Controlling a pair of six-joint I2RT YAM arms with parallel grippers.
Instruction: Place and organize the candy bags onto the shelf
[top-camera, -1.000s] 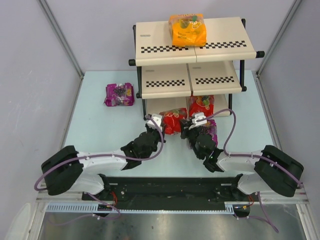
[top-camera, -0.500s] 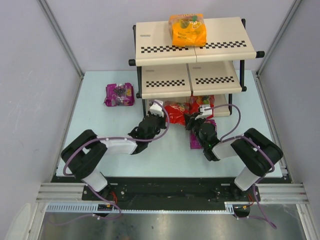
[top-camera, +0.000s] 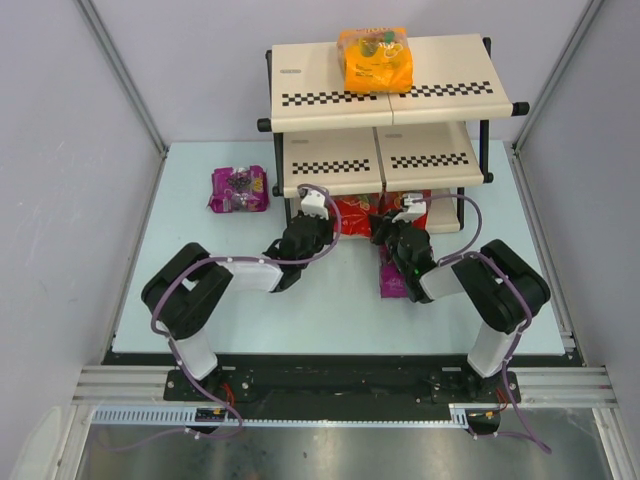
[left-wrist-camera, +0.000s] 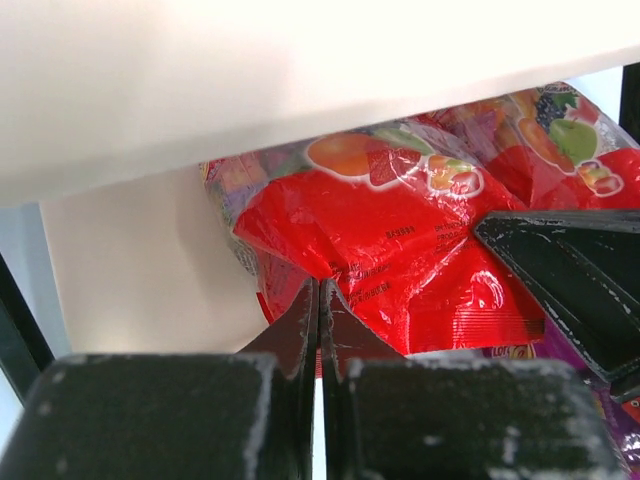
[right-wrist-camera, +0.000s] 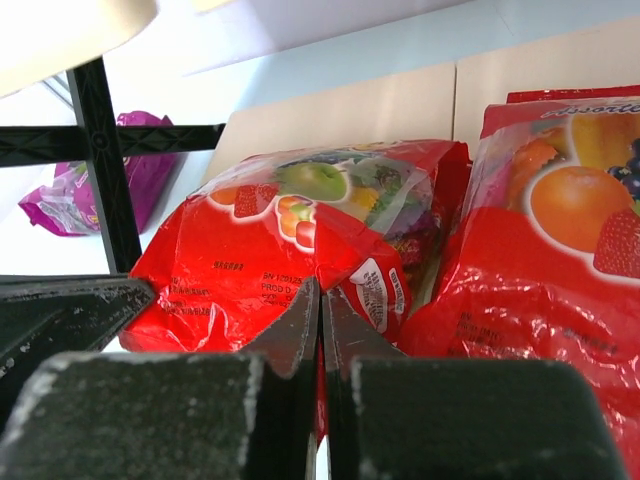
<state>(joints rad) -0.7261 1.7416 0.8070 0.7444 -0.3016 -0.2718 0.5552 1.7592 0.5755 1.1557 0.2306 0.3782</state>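
Note:
The shelf (top-camera: 320, 85) stands at the back, with the orange candy bag (top-camera: 375, 58) on its top tier. Two red bags lie side by side on the bottom tier. My left gripper (top-camera: 328, 216) and my right gripper (top-camera: 380, 228) are both shut on the near edge of the left red bag (top-camera: 350, 213). The left wrist view shows that bag (left-wrist-camera: 400, 250) pinched between shut jaws (left-wrist-camera: 319, 285). The right wrist view shows it (right-wrist-camera: 250, 260) pinched the same way (right-wrist-camera: 321, 290), next to the other red bag (right-wrist-camera: 560, 260). One purple bag (top-camera: 239, 188) lies on the table to the left. Another purple bag (top-camera: 391, 281) lies under my right arm.
The shelf's black frame post (right-wrist-camera: 110, 160) stands just left of the held bag. The middle tier (top-camera: 380, 155) overhangs the bottom board (left-wrist-camera: 140, 260) close above both grippers. Grey walls enclose the table on three sides.
Both grippers have moved forward toward the shelf with the red bag. The bag went from the table in front onto the bottom tier beside the other red bag.

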